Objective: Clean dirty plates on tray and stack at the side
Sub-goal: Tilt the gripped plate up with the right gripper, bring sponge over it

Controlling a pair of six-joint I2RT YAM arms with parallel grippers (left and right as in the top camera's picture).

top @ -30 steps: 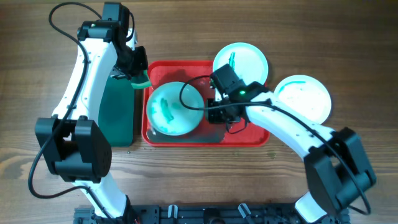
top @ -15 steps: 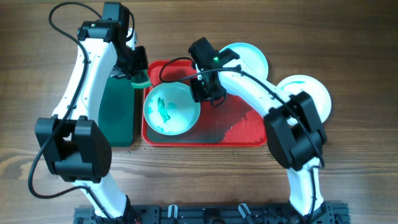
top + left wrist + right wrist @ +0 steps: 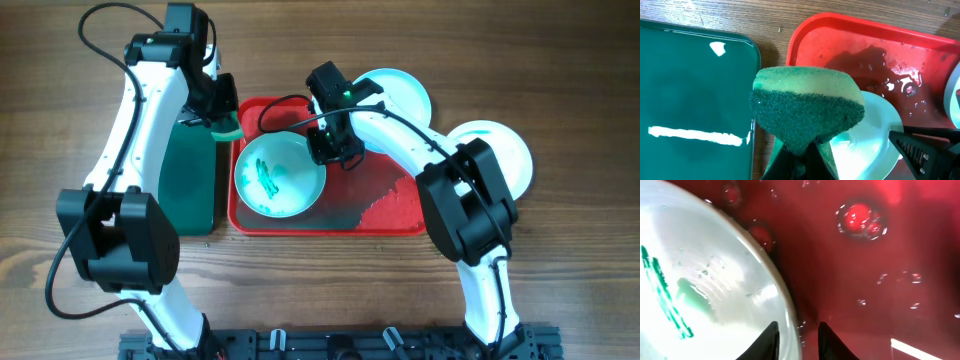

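Observation:
One pale plate (image 3: 290,188) with a green smear lies in the left half of the red tray (image 3: 395,215). My right gripper (image 3: 337,152) is at its back-right rim. In the right wrist view the gripper (image 3: 797,341) is open and straddles the rim, one finger over the plate (image 3: 700,270) and the other over the wet tray floor (image 3: 880,270). My left gripper (image 3: 222,122) hovers at the tray's back-left corner, shut on a green sponge (image 3: 807,110). Below the sponge, the plate (image 3: 865,145) and the tray (image 3: 840,40) show in the left wrist view.
Two more plates are in view, one lying over the tray's back-right corner and one (image 3: 490,152) on the wooden table to its right. A dark green tray (image 3: 188,175) lies directly left of the red one. Cables loop over both arms.
The right arm swung round and its gripper moved from the plate's right side to its back-right rim. The plate, tilted up before, now lies flatter. The left arm stayed still.

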